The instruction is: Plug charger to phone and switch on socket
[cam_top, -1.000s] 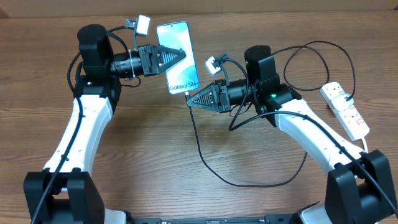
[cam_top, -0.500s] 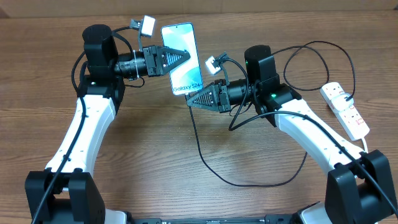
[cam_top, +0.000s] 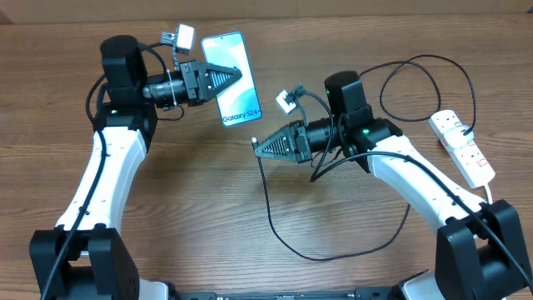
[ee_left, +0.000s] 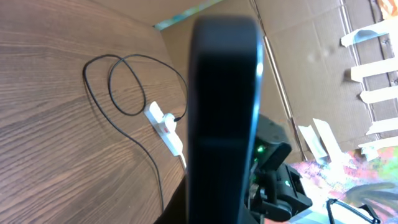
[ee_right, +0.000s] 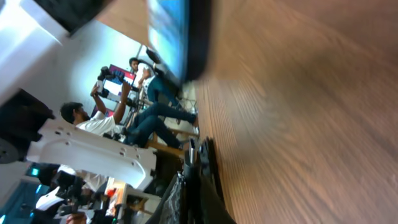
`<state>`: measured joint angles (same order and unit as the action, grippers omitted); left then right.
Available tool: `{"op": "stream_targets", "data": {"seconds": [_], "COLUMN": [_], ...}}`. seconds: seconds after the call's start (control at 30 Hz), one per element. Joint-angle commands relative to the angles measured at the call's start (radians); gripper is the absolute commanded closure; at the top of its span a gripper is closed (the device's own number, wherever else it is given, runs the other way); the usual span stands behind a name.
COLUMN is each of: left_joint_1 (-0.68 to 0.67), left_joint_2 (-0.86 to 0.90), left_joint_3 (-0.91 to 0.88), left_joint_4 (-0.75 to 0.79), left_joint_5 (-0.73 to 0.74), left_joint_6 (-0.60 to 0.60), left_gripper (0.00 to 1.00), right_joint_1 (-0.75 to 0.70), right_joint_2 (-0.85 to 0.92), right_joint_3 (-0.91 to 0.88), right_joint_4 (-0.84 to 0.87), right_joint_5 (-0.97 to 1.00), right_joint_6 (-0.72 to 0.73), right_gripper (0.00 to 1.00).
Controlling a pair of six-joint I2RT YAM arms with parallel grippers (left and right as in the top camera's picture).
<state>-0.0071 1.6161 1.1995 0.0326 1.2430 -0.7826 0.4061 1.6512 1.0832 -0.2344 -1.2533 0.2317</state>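
The phone [cam_top: 225, 60], with a light blue screen and "Galaxy S24+" at its near end, is held above the table with my left gripper [cam_top: 241, 77] shut on it. In the left wrist view the phone [ee_left: 224, 106] shows edge-on and hides the jaws. My right gripper [cam_top: 256, 149] is shut on the plug end of the charger [cam_top: 268, 204], a thin black cable looping over the table. The metal plug tip [ee_right: 191, 152] sticks out past the fingers, a short gap below the phone's [ee_right: 177, 37] near end. The socket [cam_top: 464, 147] lies at the far right.
The charger's cable loops near the table's front [cam_top: 333, 248] and again behind my right arm [cam_top: 416, 79] toward the socket. A thick white cord [cam_top: 490, 193] leaves the socket toward the front. Cardboard stands behind the table.
My left arm has shifted the phone slightly right and then back left. My right gripper has dropped toward the near side with the plug, widening the gap to the phone's end.
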Motion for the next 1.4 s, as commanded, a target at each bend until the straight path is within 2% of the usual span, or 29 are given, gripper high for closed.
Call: {"op": "stream_targets", "data": {"seconds": [0.0,0.2,0.37,0.9,1.13,1.37], "left_joint_1": [-0.032,-0.060,-0.060,-0.060,-0.060,-0.060], "left_joint_2": [0.023,0.074,0.076,0.076,0.076,0.076], "left_joint_3": [0.020,0.020,0.020,0.020,0.020,0.020], "left_joint_4": [-0.001,0.034,0.108,0.138,0.192,0.208], "left_joint_5": [-0.016,-0.006,0.022,0.066,0.069,0.065], "left_joint_6": [0.019,-0.009,-0.039,-0.079,-0.109,-0.116], "left_gripper": [0.96,0.96,0.95,0.96,0.95,0.96], "right_joint_1": [-0.002,-0.009,-0.042,-0.065,-0.065,-0.065], "right_joint_2": [-0.003,-0.003,-0.003,0.007,0.061,0.068], "right_joint_3": [-0.027,-0.029,-0.029,-0.029,-0.029,-0.029], "right_joint_4": [-0.003,0.081,0.094,0.171,0.288,0.321], "right_joint_5": [-0.017,-0.096,-0.094,-0.064,-0.069,-0.091], "right_joint_6": [-0.074,-0.065,-0.042,-0.007,0.132,0.147], "right_gripper": [0.96,0.96,0.96,0.96,0.96,0.96]}}
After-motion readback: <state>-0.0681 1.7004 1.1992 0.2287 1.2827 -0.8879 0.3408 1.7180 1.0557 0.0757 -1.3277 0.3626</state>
